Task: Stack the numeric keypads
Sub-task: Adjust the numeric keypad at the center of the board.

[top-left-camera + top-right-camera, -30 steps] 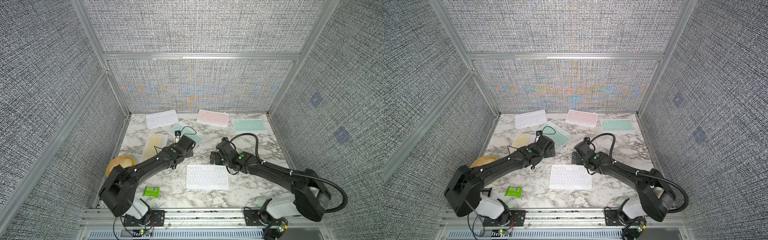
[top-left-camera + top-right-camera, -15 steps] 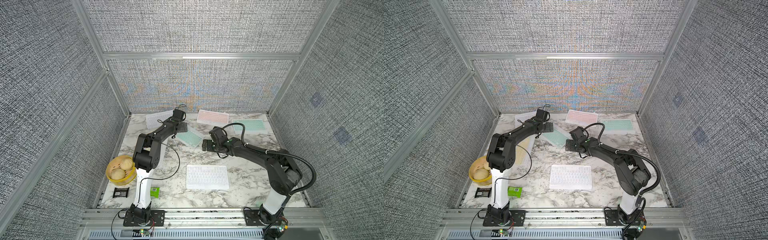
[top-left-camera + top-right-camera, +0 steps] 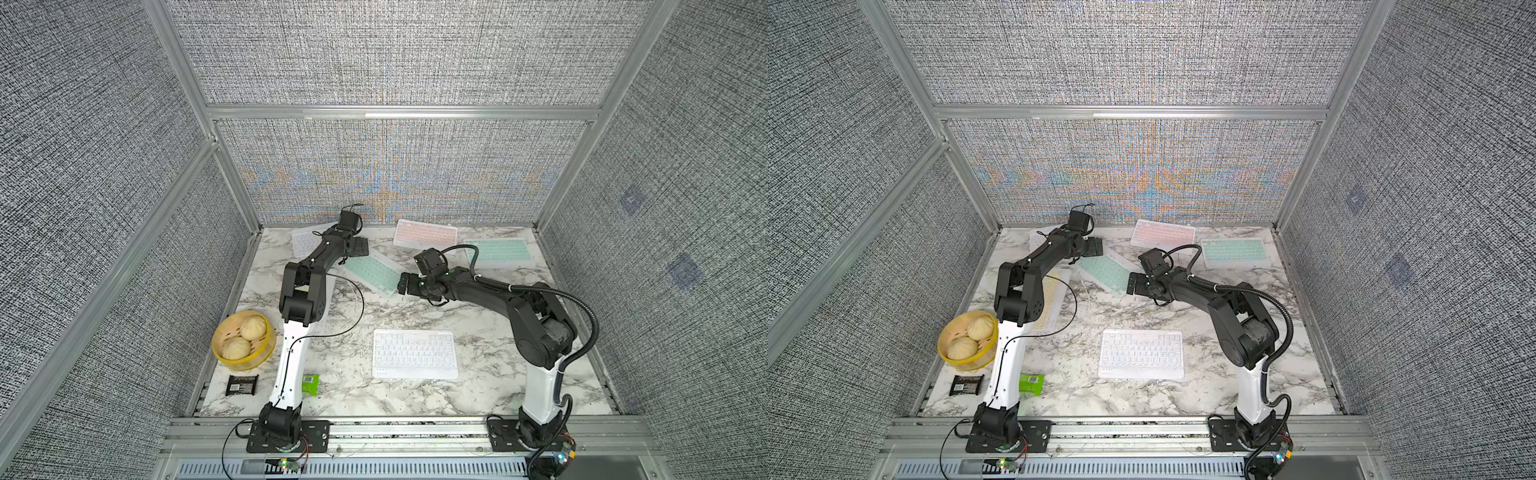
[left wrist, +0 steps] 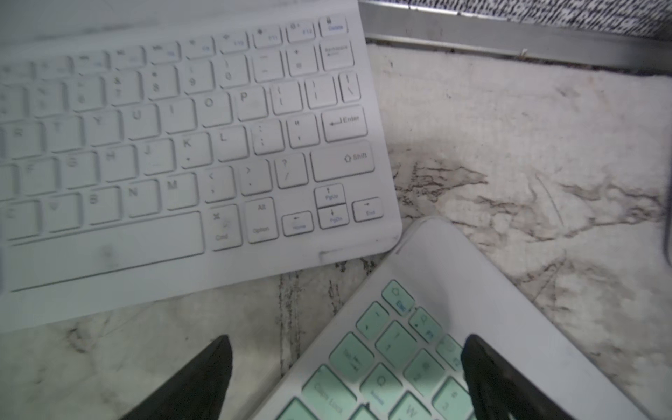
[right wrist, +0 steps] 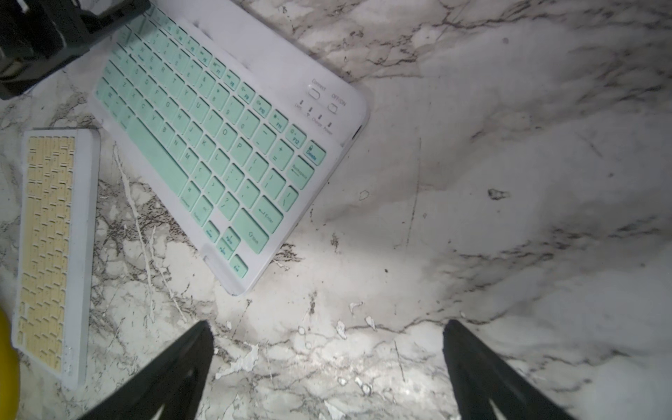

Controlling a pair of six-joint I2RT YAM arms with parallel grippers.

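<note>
Nothing stacked: all 6 lie singly on the marble table. Near white keypad in front; yellow keypad left; mid mint keypad between right gripper and left gripper, both spread wide, empty; far white keypad, pink keypad, far mint keypad along the back. Grey woven walls enclose.

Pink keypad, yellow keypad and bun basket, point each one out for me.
Pink keypad (image 3: 426, 235): in a top view, middle of its keys.
Yellow keypad (image 5: 47, 247): right wrist view, middle of its keys.
Bun basket (image 3: 245, 365): in a top view, near wall.
</note>
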